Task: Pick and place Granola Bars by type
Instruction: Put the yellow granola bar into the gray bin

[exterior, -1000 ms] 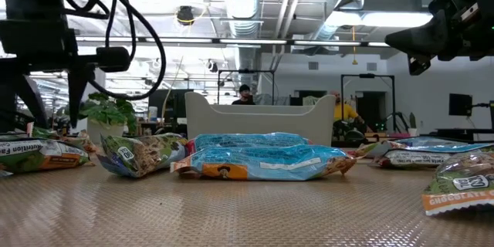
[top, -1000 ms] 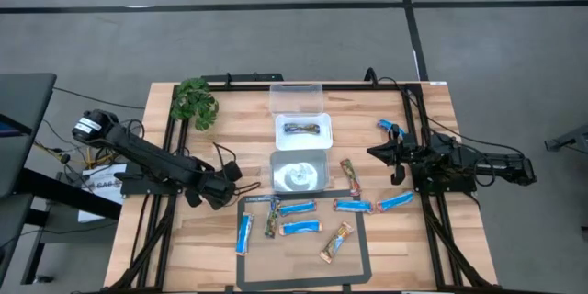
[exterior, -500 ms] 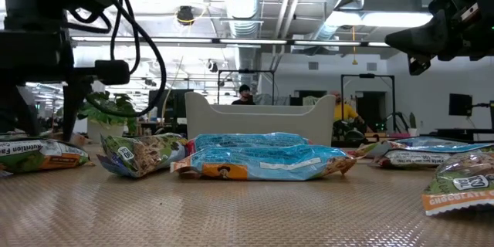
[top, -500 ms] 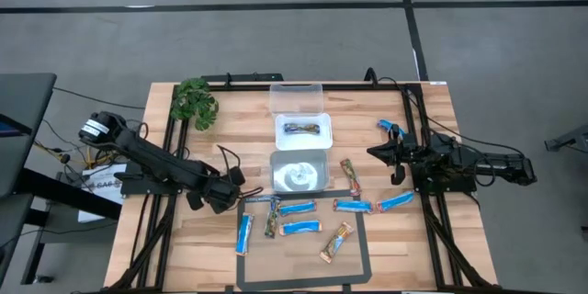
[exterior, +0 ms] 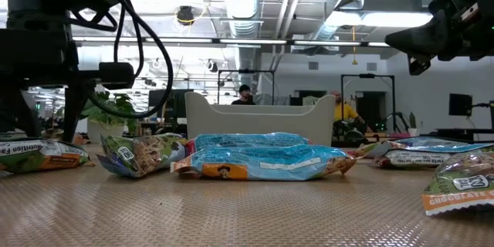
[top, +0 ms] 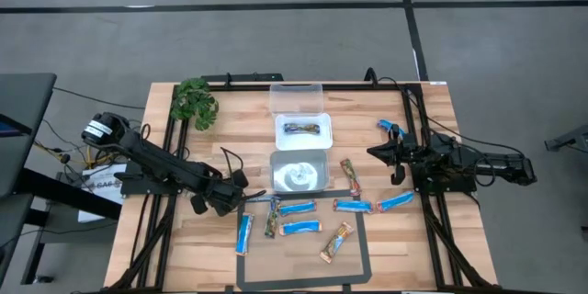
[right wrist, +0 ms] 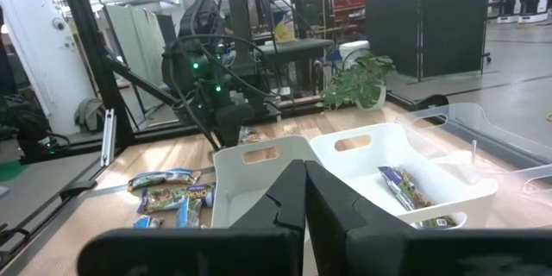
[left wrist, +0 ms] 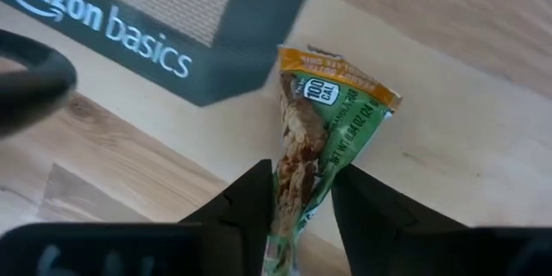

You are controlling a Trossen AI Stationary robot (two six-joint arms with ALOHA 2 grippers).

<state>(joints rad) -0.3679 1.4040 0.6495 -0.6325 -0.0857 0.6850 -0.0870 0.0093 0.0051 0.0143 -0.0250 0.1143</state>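
Observation:
My left gripper [top: 233, 197] is at the far left corner of the black mat [top: 360, 239] and is shut on a green granola bar [left wrist: 323, 125] with an orange end. Other bars lie flat on the mat and the wood: several blue ones [top: 297, 209], a green one [top: 272, 218], a tan one [top: 337, 242] and a reddish one [top: 349, 175]. One dark bar [top: 303, 130] lies in the far white bin. My right gripper [top: 384, 154] hangs shut above the table's right side, touching nothing. My left gripper pinches the green bar between its two fingers [left wrist: 250, 203] at one end of the wrapper [left wrist: 297, 185], which is squeezed narrow there. The bar sticks out past the fingertips along them, orange end [left wrist: 341, 69] farthest away, over the wood beside the mat's corner.
Two white bins [top: 328, 121] [top: 328, 167] and a clear lid [top: 296, 98] stand in a row at the table's middle. A green plant [top: 195, 103] sits at the far left corner. A blue bar [top: 390, 129] lies near the right gripper. Black frame rails run along both sides.
My left gripper has moved a little toward the table's right and near edge, closer to the mat's far left corner. The right arm and the bars on the table have stayed in place.

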